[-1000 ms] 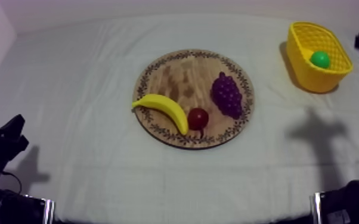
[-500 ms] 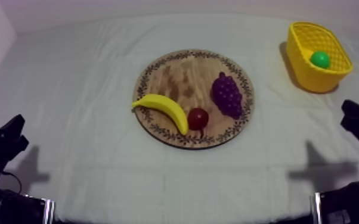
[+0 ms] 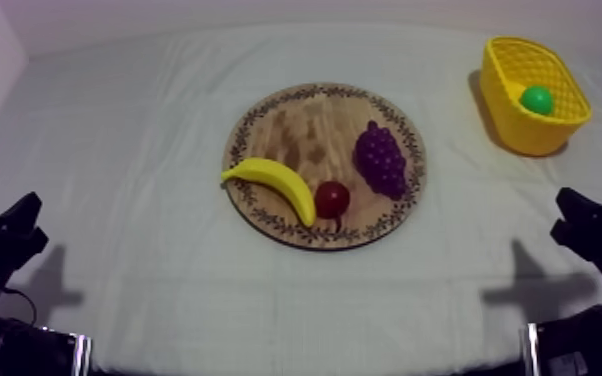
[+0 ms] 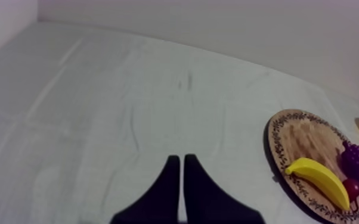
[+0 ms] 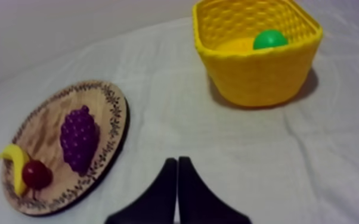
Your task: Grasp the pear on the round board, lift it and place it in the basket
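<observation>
The green pear (image 3: 537, 99) lies inside the yellow basket (image 3: 530, 135) at the table's far right; from the right wrist the pear (image 5: 269, 39) peeks over the basket's wall (image 5: 259, 77). The round wooden board (image 3: 305, 125) sits mid-table. My right gripper (image 3: 568, 205) hangs low at the right side, well short of the basket, its fingers (image 5: 177, 161) together as a narrow wedge, holding nothing. My left gripper (image 3: 27, 215) rests low at the left, shut on nothing (image 4: 179, 159), far from the board (image 4: 304, 137).
On the board lie a banana (image 3: 270, 180), a small red fruit (image 3: 332, 198) and a bunch of grapes (image 3: 380, 158). Bare cloth stretches between the board and the basket and along the table's front.
My right arm has drawn back from the far right beside the basket down to the lower right side. The pear stays in the basket. The left arm has not moved.
</observation>
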Available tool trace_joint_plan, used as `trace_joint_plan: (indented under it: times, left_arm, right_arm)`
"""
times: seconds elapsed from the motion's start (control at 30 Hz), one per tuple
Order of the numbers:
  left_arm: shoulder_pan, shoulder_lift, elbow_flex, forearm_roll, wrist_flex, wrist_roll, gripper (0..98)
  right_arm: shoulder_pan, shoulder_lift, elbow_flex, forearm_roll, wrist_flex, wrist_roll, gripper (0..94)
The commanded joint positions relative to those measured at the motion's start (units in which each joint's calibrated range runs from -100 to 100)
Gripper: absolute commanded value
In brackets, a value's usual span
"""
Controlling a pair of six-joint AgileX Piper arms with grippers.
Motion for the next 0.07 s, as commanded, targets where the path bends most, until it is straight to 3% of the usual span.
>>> trace_joint_plan:
  times: [0.0,0.03]
  left_arm:
    - [0.0,0.0,0.0,-0.02,0.0,0.0,0.1]
    - [0.0,0.0,0.0,-0.02,0.0,0.0,0.1]
  right_arm:
    - [0.0,-0.1,0.1,0.2,0.2,13.8,0.2]
    - [0.0,-0.1,0.1,0.2,0.2,14.7,0.2]
